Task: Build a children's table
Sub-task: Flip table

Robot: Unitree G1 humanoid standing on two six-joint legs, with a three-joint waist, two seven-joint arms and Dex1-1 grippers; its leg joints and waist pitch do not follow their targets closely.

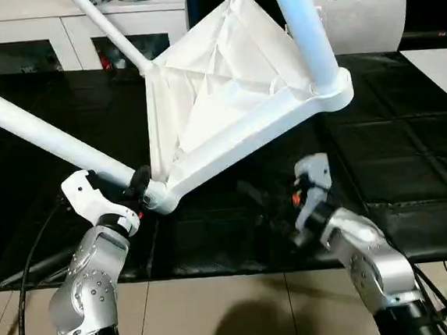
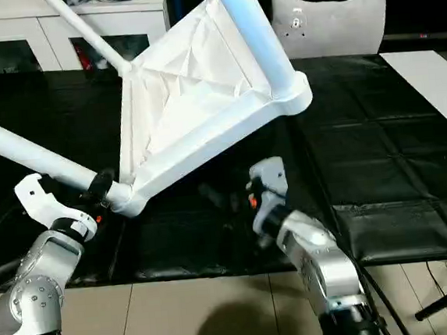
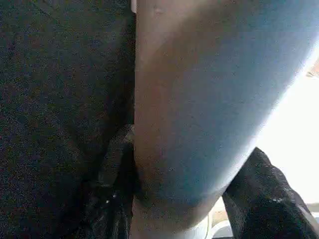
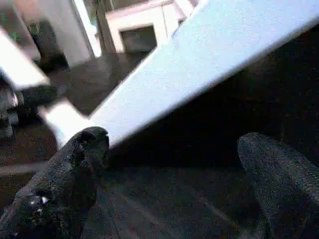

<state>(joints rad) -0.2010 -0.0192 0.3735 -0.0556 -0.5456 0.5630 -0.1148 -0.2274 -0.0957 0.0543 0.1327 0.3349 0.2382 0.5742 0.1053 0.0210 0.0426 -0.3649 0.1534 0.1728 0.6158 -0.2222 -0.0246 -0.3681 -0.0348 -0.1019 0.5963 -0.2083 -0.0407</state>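
The left gripper (image 1: 135, 187) clamps a leg (image 1: 40, 132) beside the tilted tabletop's (image 1: 225, 97) near corner, the leg running up-left; the right gripper (image 1: 307, 184), spread wide and empty, hangs below the raised edge.

tabletop (image 1: 226, 104) | white, ribbed, tilted on edge | legs (image 1: 40, 129) fitted

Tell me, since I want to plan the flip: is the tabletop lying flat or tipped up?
Tipped up: the tabletop stands tilted with its near edge raised, ribbed underside showing, the left gripper clamping a leg.
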